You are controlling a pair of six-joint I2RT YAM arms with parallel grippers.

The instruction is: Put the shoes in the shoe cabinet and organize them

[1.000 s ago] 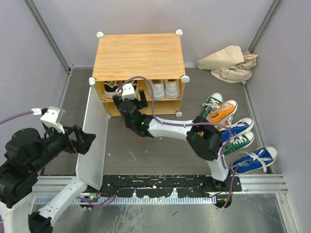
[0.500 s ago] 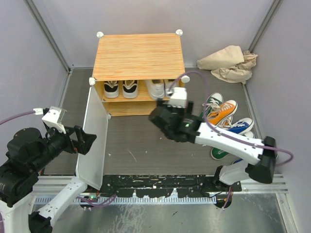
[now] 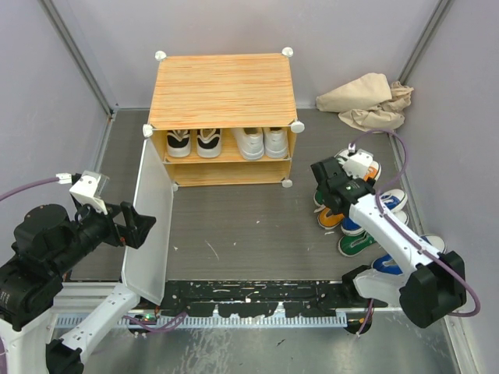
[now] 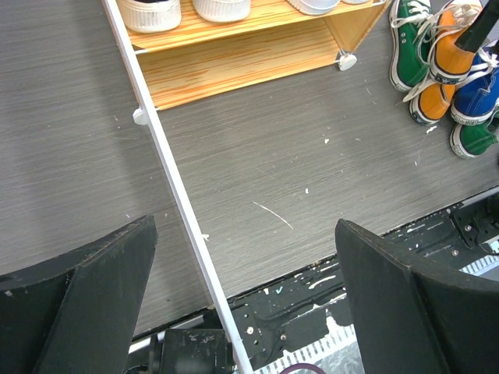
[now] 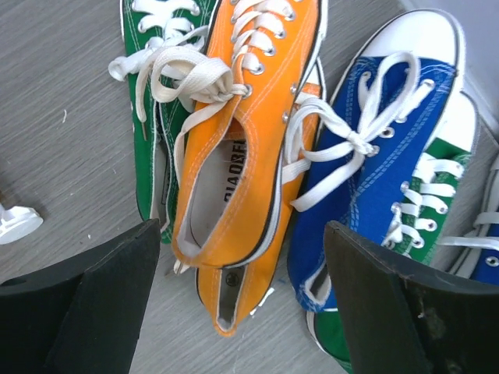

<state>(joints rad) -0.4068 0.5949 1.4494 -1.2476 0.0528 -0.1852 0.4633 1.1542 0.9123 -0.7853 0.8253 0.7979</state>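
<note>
The shoe cabinet (image 3: 222,89) stands at the back with its white door (image 3: 152,226) swung open. Its upper shelf holds a black-and-white pair (image 3: 187,142) and a white pair (image 3: 263,142). My right gripper (image 3: 329,204) is open and empty, hovering over the shoe pile on the right. In the right wrist view its jaws (image 5: 242,265) straddle the heel of an orange shoe (image 5: 242,140), with a green shoe (image 5: 148,117) and a blue shoe (image 5: 374,156) beside it. My left gripper (image 3: 136,226) is open, its jaws (image 4: 245,265) on either side of the door's edge (image 4: 171,195).
A crumpled beige cloth (image 3: 366,101) lies at the back right. More blue (image 3: 392,202) and green (image 3: 355,245) shoes lie near the right wall. A black rail (image 3: 257,296) runs along the near edge. Grey walls close in both sides.
My right arm has pulled away from the cabinet's upper shelf and swung right to above the shoe pile. The black-and-white pair now stands uncovered on the shelf. The left arm has not moved.
</note>
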